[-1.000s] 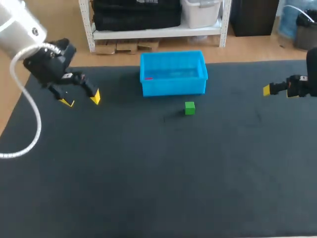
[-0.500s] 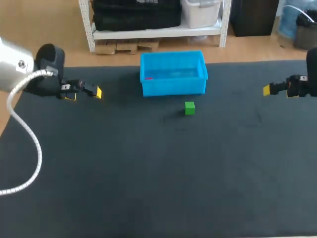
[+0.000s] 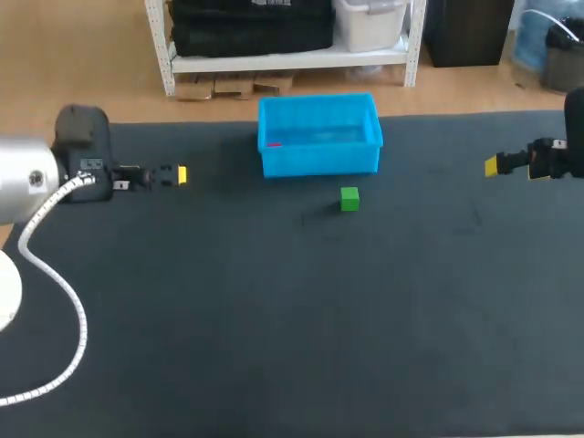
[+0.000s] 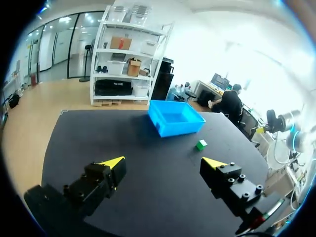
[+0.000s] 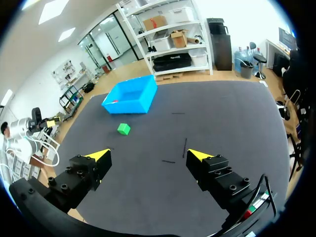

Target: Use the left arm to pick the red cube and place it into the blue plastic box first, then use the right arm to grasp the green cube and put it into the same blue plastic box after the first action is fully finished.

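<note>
One cube's still out: green cube [image 3: 349,198] sits on the table [image 3: 274,319] just in front of the blue box [image 3: 319,162], not touching it. Red cube [image 3: 274,143] shows inside the box. R gripper [image 5: 148,155]: jaws spread wide, empty; green cube lies well ahead of them, box just beyond. L gripper [image 4: 165,163]: spread, empty, well apart. Looks like R's turn.

No readable text, label, brand, number or sign anywhere: none on the blue plastic box [image 3: 319,157], none on the green cube [image 3: 349,198], none on the dark table [image 3: 292,319].
</note>
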`<action>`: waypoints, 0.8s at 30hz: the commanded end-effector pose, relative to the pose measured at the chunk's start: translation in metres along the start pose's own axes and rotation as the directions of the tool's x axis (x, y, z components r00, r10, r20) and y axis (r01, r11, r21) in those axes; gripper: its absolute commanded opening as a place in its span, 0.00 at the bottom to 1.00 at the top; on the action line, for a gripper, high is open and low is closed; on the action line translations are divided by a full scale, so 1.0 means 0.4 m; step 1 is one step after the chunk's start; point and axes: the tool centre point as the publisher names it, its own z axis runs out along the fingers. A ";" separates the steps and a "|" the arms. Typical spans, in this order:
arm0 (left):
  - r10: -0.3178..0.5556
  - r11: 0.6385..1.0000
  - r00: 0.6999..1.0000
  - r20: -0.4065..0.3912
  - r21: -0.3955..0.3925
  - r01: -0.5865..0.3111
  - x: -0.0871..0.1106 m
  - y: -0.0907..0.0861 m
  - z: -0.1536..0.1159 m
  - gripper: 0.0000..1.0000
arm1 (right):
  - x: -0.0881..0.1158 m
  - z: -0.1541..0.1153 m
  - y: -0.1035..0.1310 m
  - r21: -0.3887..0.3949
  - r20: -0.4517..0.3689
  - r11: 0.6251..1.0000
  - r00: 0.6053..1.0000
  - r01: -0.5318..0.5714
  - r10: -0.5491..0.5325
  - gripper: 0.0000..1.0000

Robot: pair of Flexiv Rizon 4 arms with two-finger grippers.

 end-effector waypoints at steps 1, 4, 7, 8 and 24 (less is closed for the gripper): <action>0.023 0.999 1.000 -0.010 0.046 -0.023 -0.005 0.014 0.002 1.00 | 0.001 -0.001 0.000 0.001 0.000 1.000 1.000 0.000 0.000 1.00; 0.064 0.997 0.997 -0.034 0.047 -0.062 -0.008 0.014 0.002 1.00 | 0.001 -0.001 0.000 0.001 0.000 1.000 1.000 0.000 0.000 1.00; 0.087 0.995 0.995 -0.054 0.053 -0.085 -0.015 0.020 0.003 1.00 | 0.001 -0.001 0.000 0.001 0.000 1.000 1.000 0.000 0.000 1.00; 0.085 0.995 0.995 -0.058 0.056 -0.082 -0.017 0.023 0.003 1.00 | 0.001 -0.001 0.000 0.001 0.000 1.000 1.000 0.000 0.000 1.00; 0.182 0.981 0.973 -0.140 0.098 -0.169 0.017 0.019 0.001 1.00 | 0.001 -0.001 0.000 0.001 0.000 1.000 1.000 0.000 0.000 1.00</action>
